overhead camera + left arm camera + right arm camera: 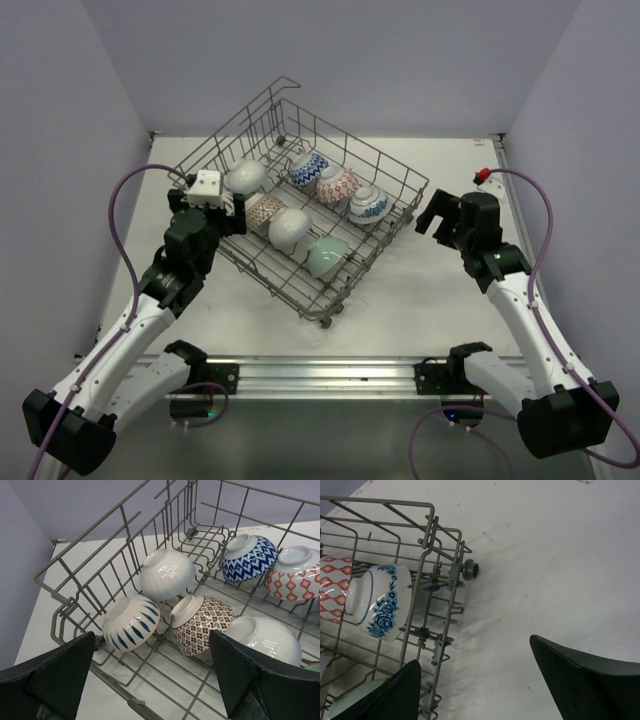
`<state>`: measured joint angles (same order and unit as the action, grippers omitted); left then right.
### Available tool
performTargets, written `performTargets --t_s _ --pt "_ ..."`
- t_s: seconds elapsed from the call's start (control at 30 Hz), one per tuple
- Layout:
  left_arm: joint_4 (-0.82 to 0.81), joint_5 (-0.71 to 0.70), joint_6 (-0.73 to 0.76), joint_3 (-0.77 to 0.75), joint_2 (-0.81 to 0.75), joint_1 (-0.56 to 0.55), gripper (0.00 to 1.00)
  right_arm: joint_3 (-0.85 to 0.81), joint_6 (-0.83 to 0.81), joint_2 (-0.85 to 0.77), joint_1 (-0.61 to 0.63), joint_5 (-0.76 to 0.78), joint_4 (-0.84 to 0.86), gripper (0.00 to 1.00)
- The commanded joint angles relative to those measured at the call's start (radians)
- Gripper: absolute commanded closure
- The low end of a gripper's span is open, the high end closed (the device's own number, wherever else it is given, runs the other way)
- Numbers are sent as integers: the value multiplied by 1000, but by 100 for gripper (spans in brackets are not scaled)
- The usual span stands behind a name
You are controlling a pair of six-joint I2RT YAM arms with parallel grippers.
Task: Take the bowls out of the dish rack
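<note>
The grey wire dish rack (384,155) sits mid-table, turned like a diamond, and holds several bowls. In the top view I see a white ribbed bowl (245,177), a blue zigzag bowl (308,170), a red patterned bowl (337,186), a blue floral bowl (368,204), a brown patterned bowl (264,210), a plain white bowl (289,228) and a mint bowl (327,257). My left gripper (228,214) is open over the rack's left rim. In the left wrist view it (152,642) stands just short of a blue-striped bowl (131,622) and the brown patterned bowl (201,623). My right gripper (438,212) is open and empty, just right of the rack.
Grey-lavender walls close in the table on three sides. A rack wheel (469,570) sticks out at its right corner, near my right gripper (475,652). The rack's tall back wall (262,108) rises at the far left. A metal rail (320,375) runs along the near edge.
</note>
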<state>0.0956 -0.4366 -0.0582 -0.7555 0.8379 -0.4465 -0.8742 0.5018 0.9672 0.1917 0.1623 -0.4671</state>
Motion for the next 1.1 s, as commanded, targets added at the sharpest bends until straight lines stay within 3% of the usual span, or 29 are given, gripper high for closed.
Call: performTargets --t_s 0.0,0.23,0.37,0.6,0.7,0.93,1.07 --pt "-17 -31 12 -21 -3 -4 0 7 -6 -19 5 -15 27 1" --pt "-16 -19 6 -24 -13 -6 0 6 -45 -19 3 -162 51 1" --pt "-14 -14 1 -25 -20 -6 0 -95 -31 -7 5 -335 47 2" --pt "-8 -8 -5 -30 -42 -6 0 -229 75 51 15 -441 125 1" --pt "-7 10 -11 -34 -37 -6 0 -281 101 135 46 -429 148 2" --pt "0 27 -9 -38 -28 -8 0 -456 129 382 279 -276 120 4" --pt "6 24 -9 -39 -26 -8 0 -477 257 467 324 -192 143 6"
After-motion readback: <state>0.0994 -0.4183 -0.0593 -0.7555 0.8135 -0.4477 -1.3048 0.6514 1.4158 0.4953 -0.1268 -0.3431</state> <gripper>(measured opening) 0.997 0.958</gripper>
